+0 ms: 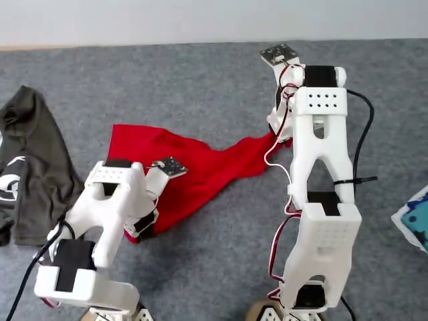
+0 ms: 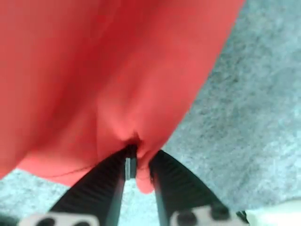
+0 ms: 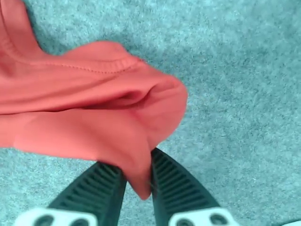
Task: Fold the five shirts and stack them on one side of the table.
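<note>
Layout, from the high view: a red shirt (image 1: 200, 167) lies stretched across the middle of the grey desk (image 1: 200, 80), running from the near left to the far right. One end sits under the left arm (image 1: 100, 227), the other under the wrist of the right arm (image 1: 321, 167).

Grip detail, from the wrist views: the left tool (image 2: 142, 154) is pinching a gathered fold of the red cloth, its dark fingers closed on the fabric with very little gap. The rest of the shirt spreads away from it, with grey desk alongside. The right tool (image 3: 136, 162) is pinching a drooping corner of the same shirt between its ribbed fingers. A stitched hem (image 3: 89, 68) runs across the cloth just beyond the grip, and bare desk lies around that corner.

Edges: a dark shirt (image 1: 33, 160) lies crumpled at the left edge of the desk, apart from the red one, with the left arm near the gap. A blue patterned cloth (image 1: 416, 224) pokes in at the right edge, well apart from the right arm.

Open room: bare desk lies behind the red shirt up to the pale wall (image 1: 200, 20), between the two arms in front, and to the right of the right arm.
</note>
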You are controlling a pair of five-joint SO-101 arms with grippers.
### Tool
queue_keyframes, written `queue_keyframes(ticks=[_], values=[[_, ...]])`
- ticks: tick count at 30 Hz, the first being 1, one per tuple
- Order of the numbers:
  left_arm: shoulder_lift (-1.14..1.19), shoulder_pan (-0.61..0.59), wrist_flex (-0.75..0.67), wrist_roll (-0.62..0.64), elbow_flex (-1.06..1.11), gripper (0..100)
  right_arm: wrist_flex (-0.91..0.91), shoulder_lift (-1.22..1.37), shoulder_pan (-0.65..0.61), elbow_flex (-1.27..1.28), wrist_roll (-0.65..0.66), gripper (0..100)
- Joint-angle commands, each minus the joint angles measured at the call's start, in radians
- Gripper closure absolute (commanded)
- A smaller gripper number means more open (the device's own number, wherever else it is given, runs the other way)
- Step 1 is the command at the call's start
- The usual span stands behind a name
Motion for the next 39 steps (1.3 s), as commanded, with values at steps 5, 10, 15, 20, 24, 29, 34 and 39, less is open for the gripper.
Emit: queue_keyframes(ticks=[5,10,15,20,24,29,34,39], values=[[-0.399,0.002,0.170,0.091,-0.280,100,0.038,-0.222,0.013,-0.052,0.012,98.7],[-0.439,-0.008,0.276,0.170,-0.510,100,0.030,-0.334,0.013,-0.052,0.012,98.7],[-0.445,-0.006,0.295,0.264,-0.727,100,0.028,-0.484,0.008,-0.052,0.012,98.7],[-0.446,-0.008,0.296,0.272,-0.911,100,0.028,-0.657,0.015,-0.052,0.040,98.7],[-0.446,-0.008,0.296,0.272,-1.058,100,0.027,-0.783,0.016,-0.052,0.086,98.7],[-0.440,-0.008,0.290,0.270,-1.233,100,0.008,-0.894,0.096,-0.052,0.120,98.7],[-0.443,-0.008,0.288,0.270,-1.363,100,-0.022,-0.972,0.206,-0.052,0.121,98.7],[-0.446,-0.008,0.304,0.270,-1.500,100,-0.070,-1.053,0.269,-0.052,0.170,98.7]])
